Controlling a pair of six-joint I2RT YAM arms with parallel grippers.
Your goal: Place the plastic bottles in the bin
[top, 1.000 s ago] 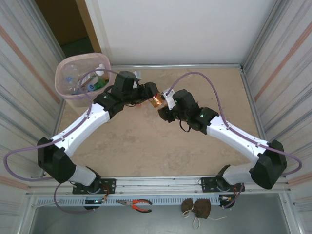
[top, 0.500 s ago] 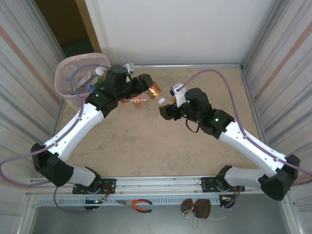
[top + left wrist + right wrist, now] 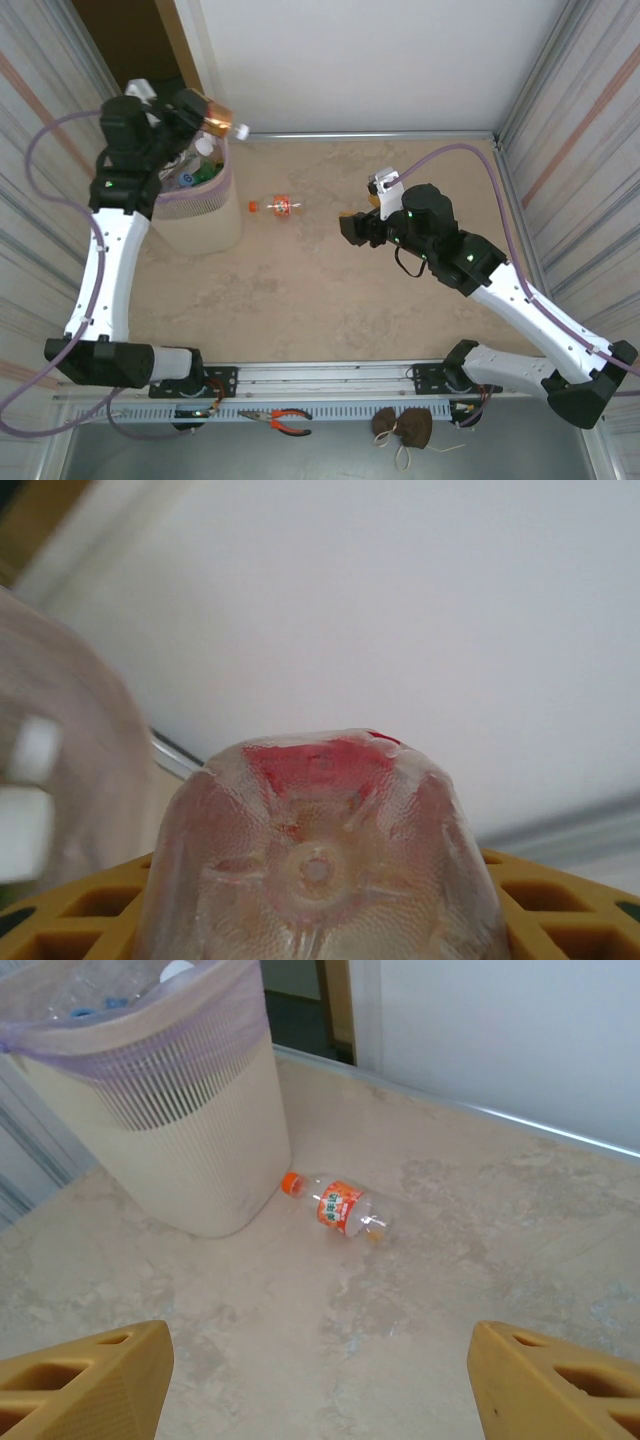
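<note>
One bottle [image 3: 320, 860], clamped in left pincer [image 3: 203, 112], now lifted from mid-tabletop to above bin [image 3: 190, 1140] at far-left tabletop corner, drop pending; right pincer [image 3: 352, 226] newly spread, empty; orange-capped bottle [image 3: 279, 206] lying beside bin.

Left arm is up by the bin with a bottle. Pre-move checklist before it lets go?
1. Left gripper grip on the held bottle: ok, its base sits between the yellow fingers.
2. Held bottle over the bin opening: cannot tell, from above it lines up near the far right of the rim.
3. Right gripper free: ok, jaws open, nothing between them.
4. Next target located: ok, an orange-capped bottle lies on its side on the table beside the bin.
5. Right gripper's way to it: ok, bare table between.
</note>
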